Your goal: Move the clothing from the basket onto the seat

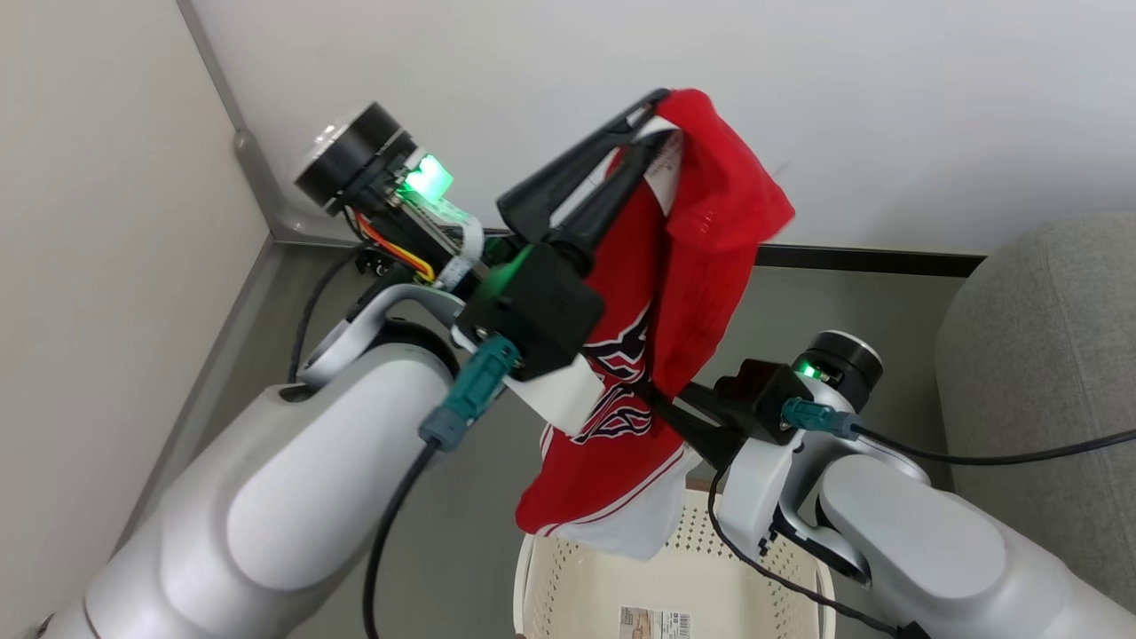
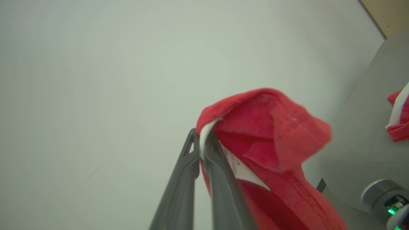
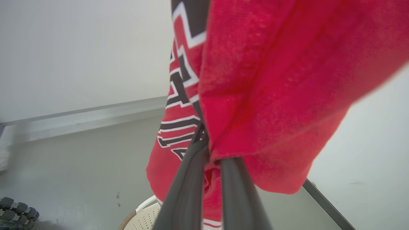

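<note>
Left gripper (image 1: 666, 120) and right gripper (image 3: 211, 150) both pinch the bright red white-trimmed garment (image 1: 710, 231) over the cream perforated basket (image 1: 568, 577); raise its hem clear, then swing to the grey fabric sofa (image 1: 1038, 355).

Room corner: two plain off-white walls, the far wall (image 1: 497, 62) and the side wall (image 1: 98, 266), meet above a smooth grey floor (image 1: 843, 306). A pale grey skirting (image 1: 253, 177) runs into the corner, and a dark skirting strip (image 1: 870, 259) lies further right. The grey fabric seat (image 1: 1047, 337) stands at right near the far wall, in soft, even light. A ribbed grey object (image 3: 17, 207) on the floor, possibly a cable sleeve, is too blurred to identify.
</note>
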Controlling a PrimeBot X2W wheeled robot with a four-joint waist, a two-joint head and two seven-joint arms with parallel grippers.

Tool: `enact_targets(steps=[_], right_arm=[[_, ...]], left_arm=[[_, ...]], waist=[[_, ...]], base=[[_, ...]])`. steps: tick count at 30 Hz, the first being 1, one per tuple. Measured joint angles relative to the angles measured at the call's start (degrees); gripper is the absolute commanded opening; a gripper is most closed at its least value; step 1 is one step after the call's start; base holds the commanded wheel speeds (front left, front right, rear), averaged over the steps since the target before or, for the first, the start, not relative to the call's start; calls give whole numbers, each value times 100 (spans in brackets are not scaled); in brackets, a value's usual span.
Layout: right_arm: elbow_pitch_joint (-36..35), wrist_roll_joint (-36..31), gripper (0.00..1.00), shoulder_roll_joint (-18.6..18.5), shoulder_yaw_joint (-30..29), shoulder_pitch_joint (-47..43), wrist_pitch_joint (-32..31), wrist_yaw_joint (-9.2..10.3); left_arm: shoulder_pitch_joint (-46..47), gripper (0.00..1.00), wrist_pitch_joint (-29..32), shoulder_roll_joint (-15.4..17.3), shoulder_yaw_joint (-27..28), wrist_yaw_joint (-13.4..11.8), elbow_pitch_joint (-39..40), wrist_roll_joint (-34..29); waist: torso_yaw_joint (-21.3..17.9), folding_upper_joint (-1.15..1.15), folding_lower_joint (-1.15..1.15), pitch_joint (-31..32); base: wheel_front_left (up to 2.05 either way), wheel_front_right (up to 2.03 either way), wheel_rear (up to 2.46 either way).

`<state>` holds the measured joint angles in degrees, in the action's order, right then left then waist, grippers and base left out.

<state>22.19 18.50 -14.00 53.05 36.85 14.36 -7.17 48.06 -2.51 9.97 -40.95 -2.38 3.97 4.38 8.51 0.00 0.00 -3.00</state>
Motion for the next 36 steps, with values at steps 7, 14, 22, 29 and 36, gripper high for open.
enact_targets(steps=[7,14,22,29,36], right_arm=[[-374,16,0,-189,-532,-67,0,0],[-990,118,0,-466,-1617,-698,0,0],[-1403,162,0,-606,-2307,-1110,0,0],[-1634,149,0,-790,-2683,-1197,0,0],[-1771,103,0,-910,-3048,-1327,0,0]], left_arm=[[-258,0,-1,151,302,-103,-363,282],[-1070,0,-172,133,441,-125,-871,932],[-1407,0,-372,35,480,10,-1049,1424],[-1730,98,-549,-208,534,174,-1178,1903],[-1950,100,-762,-249,525,332,-1276,2112]], waist=[[-91,0,0,-39],[-302,0,0,-6],[-574,0,0,30],[-798,0,0,11],[-974,0,0,-28]], base=[[0,0,0],[0,0,0],[0,0,0],[0,0,0],[0,0,0]])
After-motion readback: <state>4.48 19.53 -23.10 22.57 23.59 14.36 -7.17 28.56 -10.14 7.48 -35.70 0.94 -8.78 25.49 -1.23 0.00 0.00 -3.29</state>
